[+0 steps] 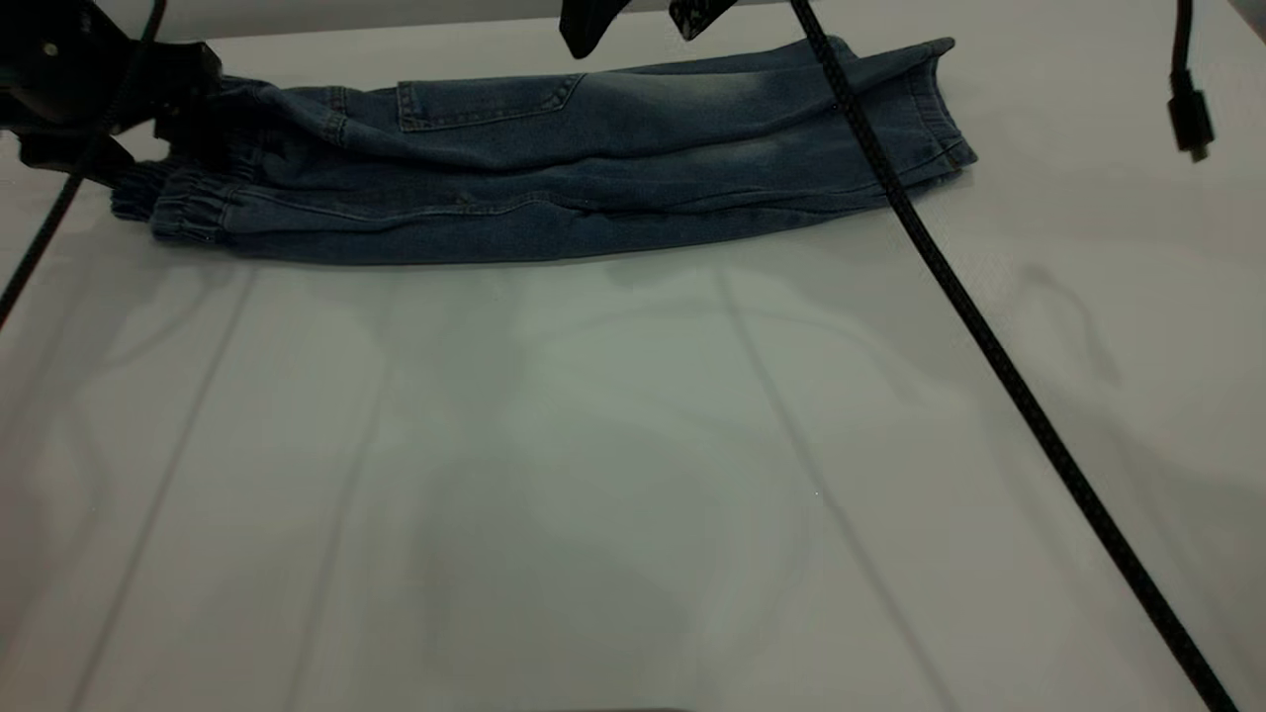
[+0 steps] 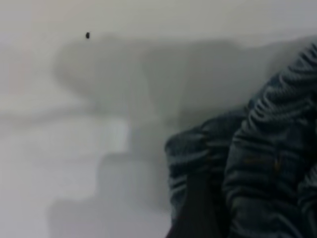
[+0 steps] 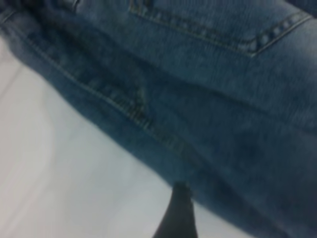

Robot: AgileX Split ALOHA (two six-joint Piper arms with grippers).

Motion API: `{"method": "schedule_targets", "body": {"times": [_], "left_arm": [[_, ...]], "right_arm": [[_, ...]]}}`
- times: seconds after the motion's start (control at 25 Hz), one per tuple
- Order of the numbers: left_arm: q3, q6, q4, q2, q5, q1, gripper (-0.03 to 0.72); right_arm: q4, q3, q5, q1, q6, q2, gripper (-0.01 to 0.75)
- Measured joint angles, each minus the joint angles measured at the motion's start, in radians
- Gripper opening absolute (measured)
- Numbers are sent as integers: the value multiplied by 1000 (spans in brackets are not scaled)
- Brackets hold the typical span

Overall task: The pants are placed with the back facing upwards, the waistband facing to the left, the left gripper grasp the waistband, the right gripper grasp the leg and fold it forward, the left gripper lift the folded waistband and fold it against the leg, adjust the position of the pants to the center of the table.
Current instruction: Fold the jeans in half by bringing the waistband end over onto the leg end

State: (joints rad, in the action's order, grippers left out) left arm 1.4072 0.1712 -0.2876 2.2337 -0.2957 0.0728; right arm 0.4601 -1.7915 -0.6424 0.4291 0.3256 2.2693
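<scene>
The blue denim pants (image 1: 554, 168) lie folded lengthwise along the far side of the white table (image 1: 593, 475), one stitched pocket (image 1: 485, 99) facing up. The ruched waistband (image 1: 188, 203) points left and the leg hems (image 1: 940, 109) point right. My left gripper (image 1: 148, 119) sits at the waistband end and is open at the crinkly elastic waistband (image 2: 267, 148); one dark finger (image 2: 195, 208) shows against it. My right gripper (image 1: 638, 20) hovers open just above the pants' far edge near the middle. Its one visible finger (image 3: 177, 213) hangs over the denim's seam edge (image 3: 133, 111).
A black braided cable (image 1: 989, 346) runs diagonally from the top centre, across the leg end of the pants, to the near right corner. A second cable with a plug (image 1: 1190, 119) dangles at the far right. The wide near half of the table carries only shadows.
</scene>
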Motion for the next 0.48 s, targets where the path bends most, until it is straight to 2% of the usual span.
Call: {"method": "schedule_targets", "body": {"times": [0.16,0.28,0.36,0.48], "left_arm": [[11,0,-22,31,14,0,531],[13,0,-69,45,25,0,487],[16,1,-91,49,26,0,408],[17,1,-103,51,29,0,230]], "right_arm": [[43,0,68,1,42,17,573],[119,0,138,11,124,35,573],[171,0,187,24,188,53,573],[257,0,253,45,286,92,573]]}}
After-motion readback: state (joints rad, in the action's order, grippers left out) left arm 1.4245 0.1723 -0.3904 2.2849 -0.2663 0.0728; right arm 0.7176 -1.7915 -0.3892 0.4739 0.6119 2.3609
